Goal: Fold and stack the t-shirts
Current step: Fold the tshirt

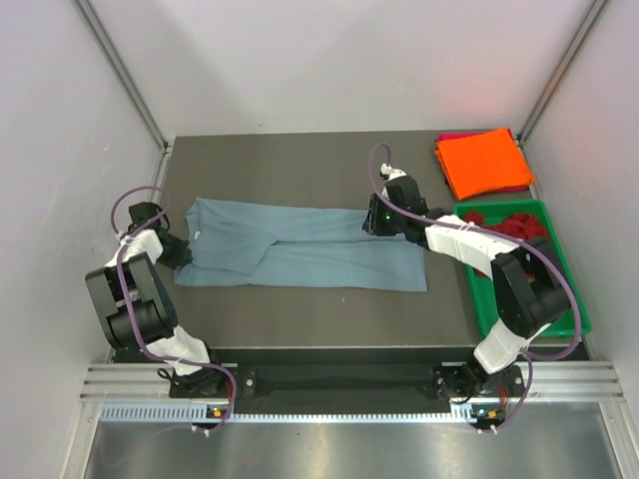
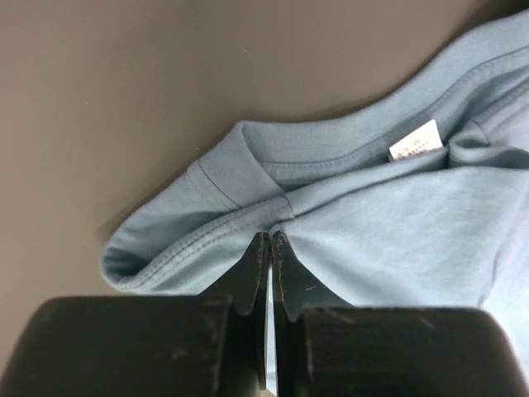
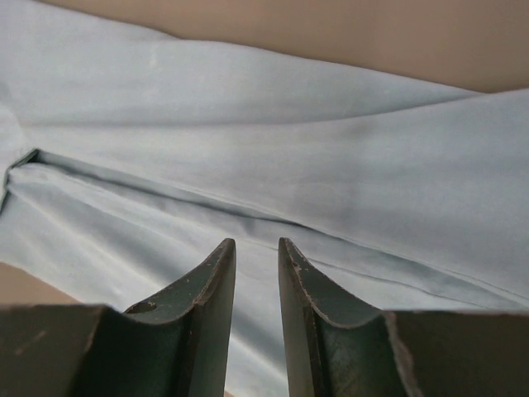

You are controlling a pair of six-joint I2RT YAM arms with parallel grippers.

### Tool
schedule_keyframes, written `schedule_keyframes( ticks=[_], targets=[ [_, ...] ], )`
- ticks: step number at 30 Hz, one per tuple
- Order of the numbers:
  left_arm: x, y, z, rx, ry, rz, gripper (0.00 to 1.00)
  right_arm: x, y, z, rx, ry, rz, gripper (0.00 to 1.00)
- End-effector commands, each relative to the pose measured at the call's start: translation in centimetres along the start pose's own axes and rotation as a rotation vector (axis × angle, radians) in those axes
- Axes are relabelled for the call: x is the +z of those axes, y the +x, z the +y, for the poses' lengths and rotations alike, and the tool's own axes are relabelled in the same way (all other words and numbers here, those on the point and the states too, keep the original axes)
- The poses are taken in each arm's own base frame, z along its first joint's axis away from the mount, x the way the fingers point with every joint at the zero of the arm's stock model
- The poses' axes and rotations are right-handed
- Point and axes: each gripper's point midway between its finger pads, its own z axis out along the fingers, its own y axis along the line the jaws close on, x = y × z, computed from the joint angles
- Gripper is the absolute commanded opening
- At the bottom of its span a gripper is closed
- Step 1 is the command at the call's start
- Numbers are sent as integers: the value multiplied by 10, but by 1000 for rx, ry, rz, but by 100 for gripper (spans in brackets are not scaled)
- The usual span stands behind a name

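Top external, shirt: blue shirt (image 1: 300, 254) lay flat mid table (image 1: 300, 170), collar (image 1: 196, 236) to the left; orange shirt (image 1: 481, 160) sat folded at the far right, well apart.
Top external, arms: left arm (image 1: 135, 289) was elbow-up, wrist reaching to the collar end; right arm (image 1: 499, 269) stretched across to the shirt's far edge.
Left wrist, tool: left gripper (image 2: 270, 237) was pressed together, pinching the shoulder edge just beside the collar.
Left wrist, advice: lift level, likely in step with the other side, so the fold lands straight.
Right wrist, tool: right gripper (image 3: 256, 248) sat low over the cloth, jaws narrowly parted; could not tell whether fabric was caught.
Right wrist, advice: probably needs a sure pinch before any lift.
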Motion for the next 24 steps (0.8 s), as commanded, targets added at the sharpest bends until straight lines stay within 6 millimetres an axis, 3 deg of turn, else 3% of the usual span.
schedule_keyframes(
  ticks=[1, 4, 5, 7, 8, 10, 11, 12, 14, 15, 16, 17, 19, 20, 22, 23, 24],
  targets=[
    [-22, -18, -15, -6, 33, -61, 0, -5, -28, 40, -71, -90, -87, 29],
    [-30, -21, -13, -12, 7, -79, 0, -9, -25, 73, -148, -204, -121, 29],
    [-34, -24, -13, -18, 6, -91, 0, -13, -32, 95, -202, -273, -188, 30],
    [-37, -23, -14, -23, 5, -87, 0, -11, -22, 105, -259, -293, -221, 34],
    [-40, -21, -16, -28, 22, -79, 0, -9, -14, 119, -322, -312, -232, 36],
    [-40, -18, -17, -33, 34, -77, 0, -6, -15, 134, -373, -317, -256, 42],
    [-42, -13, -22, -32, 65, -57, 0, 1, -3, 146, -417, -333, -238, 42],
    [-42, -9, -25, -32, 85, -38, 0, 1, -8, 160, -434, -351, -254, 43],
    [-42, -3, -26, -35, 98, -19, 0, 9, 8, 182, -497, -375, -241, 43],
    [-44, -3, -27, -34, 104, -14, 0, 9, 6, 194, -517, -380, -262, 43],
    [-44, -4, -27, -39, 102, -15, 0, 13, 7, 199, -536, -362, -275, 44],
    [-45, -3, -28, -40, 106, -11, 0, 19, 23, 210, -591, -366, -265, 44],
    [-45, -3, -31, -47, 121, -6, 0, 24, 23, 225, -636, -338, -298, 45],
    [-45, -4, -34, -49, 133, -9, 0, 32, 38, 232, -684, -335, -284, 45],
    [-44, -4, -39, -52, 154, -7, 0, 37, 36, 246, -724, -322, -309, 42],
    [-41, -4, -39, -52, 152, 0, 0, 46, 52, 250, -768, -320, -277, 41],
    [-39, -4, -40, -52, 154, 4, 0, 45, 46, 262, -777, -329, -295, 40]
  ],
)
